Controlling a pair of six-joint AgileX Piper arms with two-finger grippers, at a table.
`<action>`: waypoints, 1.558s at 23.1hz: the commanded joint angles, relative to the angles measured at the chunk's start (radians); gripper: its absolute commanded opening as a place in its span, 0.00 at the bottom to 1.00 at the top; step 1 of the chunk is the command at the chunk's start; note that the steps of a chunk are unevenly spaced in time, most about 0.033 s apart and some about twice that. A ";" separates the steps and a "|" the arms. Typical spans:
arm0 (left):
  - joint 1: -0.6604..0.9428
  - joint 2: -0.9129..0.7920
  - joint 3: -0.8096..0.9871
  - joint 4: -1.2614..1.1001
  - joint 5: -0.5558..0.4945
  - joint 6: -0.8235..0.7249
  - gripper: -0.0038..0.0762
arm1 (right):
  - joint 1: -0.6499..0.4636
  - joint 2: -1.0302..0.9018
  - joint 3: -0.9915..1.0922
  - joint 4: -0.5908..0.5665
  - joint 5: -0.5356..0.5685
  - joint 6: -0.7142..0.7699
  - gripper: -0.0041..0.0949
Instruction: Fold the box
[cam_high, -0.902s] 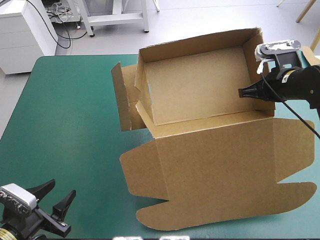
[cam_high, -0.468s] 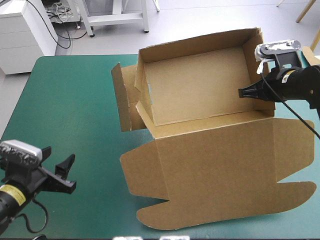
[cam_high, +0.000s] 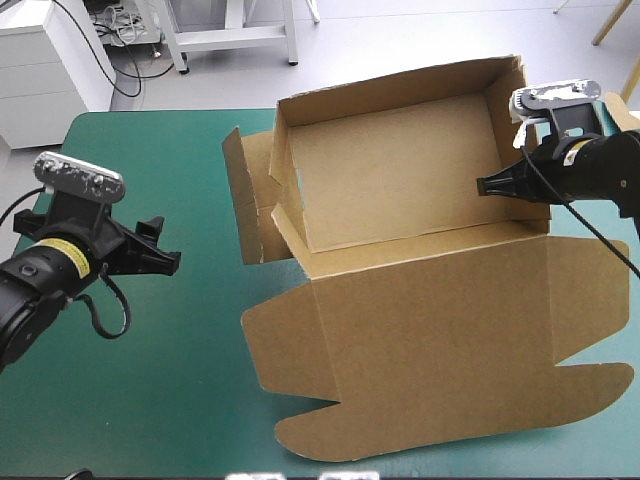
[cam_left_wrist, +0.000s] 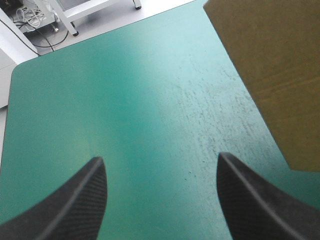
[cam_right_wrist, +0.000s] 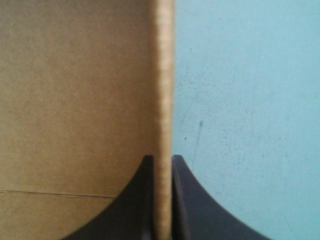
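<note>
The brown box (cam_high: 400, 170) stands as an open tray with its walls raised at the far middle of the table. Its lid (cam_high: 440, 340) lies flat toward the front. A loose side flap (cam_high: 243, 200) stands up at the tray's left end. My right gripper (cam_high: 487, 186) is shut on the tray's right wall; in the right wrist view the wall's edge (cam_right_wrist: 163, 75) runs between the fingers of that gripper (cam_right_wrist: 163, 159). My left gripper (cam_high: 165, 245) hovers open over the teal-green cover, left of the flap. In the left wrist view this gripper (cam_left_wrist: 160, 157) holds nothing, and a box corner (cam_left_wrist: 270, 70) shows ahead to one side.
The teal-green cover (cam_high: 150, 380) stretches from the box to the table's left and front edges. The lid's rounded flaps (cam_high: 300, 440) reach close to the front edge. The table's far left corner (cam_left_wrist: 20, 70) shows ahead of my left gripper.
My left arm has risen from the front left corner and travelled away from the front edge, ending beside the box's left flap. The right gripper and the box have stayed put.
</note>
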 joint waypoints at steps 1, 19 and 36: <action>0.002 0.050 -0.103 0.030 0.012 0.043 0.62 | -0.003 -0.030 -0.033 0.008 -0.059 0.001 0.02; 0.760 0.484 -0.108 -1.126 0.001 0.830 0.62 | -0.003 -0.030 -0.033 0.008 -0.059 -0.007 0.02; 0.664 0.674 -0.010 -1.634 -0.002 1.221 0.61 | -0.003 0.011 -0.033 0.012 -0.079 0.012 0.02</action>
